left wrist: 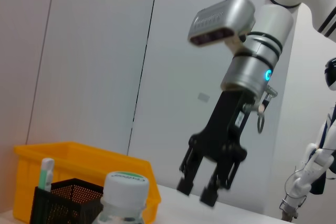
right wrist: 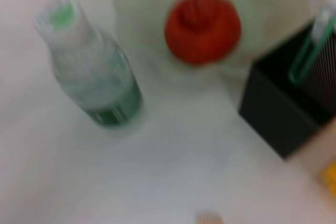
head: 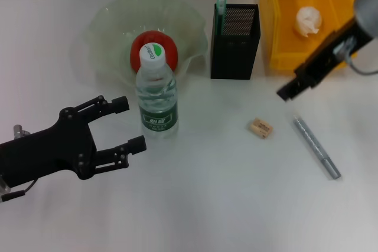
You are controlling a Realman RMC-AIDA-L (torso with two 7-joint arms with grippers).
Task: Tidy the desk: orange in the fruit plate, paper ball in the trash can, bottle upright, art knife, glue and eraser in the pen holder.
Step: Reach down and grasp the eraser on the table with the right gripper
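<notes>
Both grippers are matte black: the left gripper [head: 131, 123] has skeletal linkage arms with little silver screw heads at the pivots and blocky pads at the tips, on a chunky black palm. The right gripper [left wrist: 198, 193] has black fingers too, hanging off a silver cylindrical wrist with dark rings and a small glowing blue light. There's a grey ribbed camera box on that wrist, a thin looped cable beside it, and white arm casing above.

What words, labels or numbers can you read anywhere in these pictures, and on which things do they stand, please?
Bottle cap: green script on white, too small to read.
Bottle label: white characters on a green band, too small to read.
Eraser, art knife, pen holder, yellow bin: no text visible.
</notes>
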